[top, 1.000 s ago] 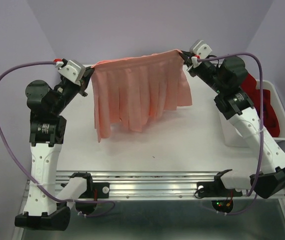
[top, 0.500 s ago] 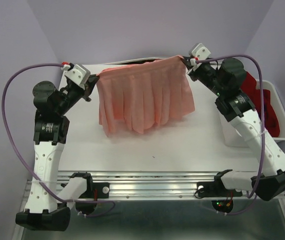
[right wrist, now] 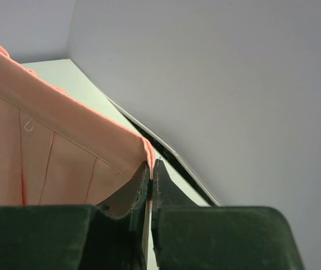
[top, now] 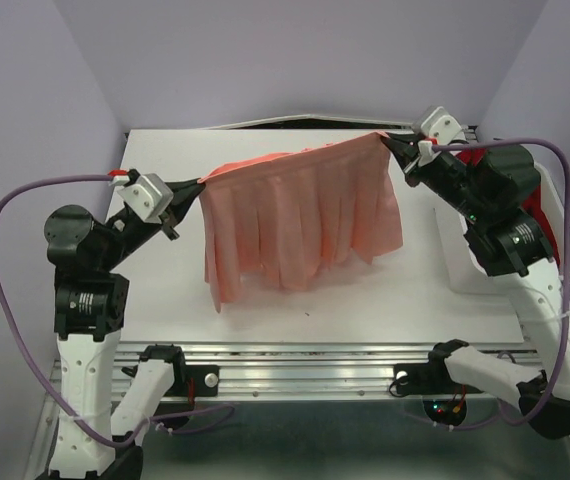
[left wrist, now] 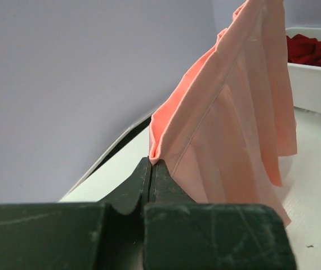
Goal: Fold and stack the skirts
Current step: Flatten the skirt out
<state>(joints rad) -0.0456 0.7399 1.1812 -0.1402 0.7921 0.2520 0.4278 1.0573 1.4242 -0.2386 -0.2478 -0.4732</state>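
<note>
while lilac walls [top: 285,60] close off the back and sides, the white table [top: 385,290] fills the middle of the overhead view. above it the salmon-pink skirt [top: 300,220] hangs stretched by its waistband between the two arms, running from centre left of the frame up to the upper right. its pleats drop toward the tabletop, and whether the hem touches cannot be told. this curtain of cloth hides the middle of the table behind it.

at the right edge of the frame a white bin [left wrist: 312,84] stands on the table, largely blocked in the overhead view by the right arm. the deep red skirt [left wrist: 312,49] lies bunched inside it.

the left gripper [top: 197,186] has its fingers pressed together on the waistband's left-hand corner, and the right gripper [top: 390,140] pinches the opposite corner the same way. thin purple cables [top: 65,181] loop out from each wrist.
</note>
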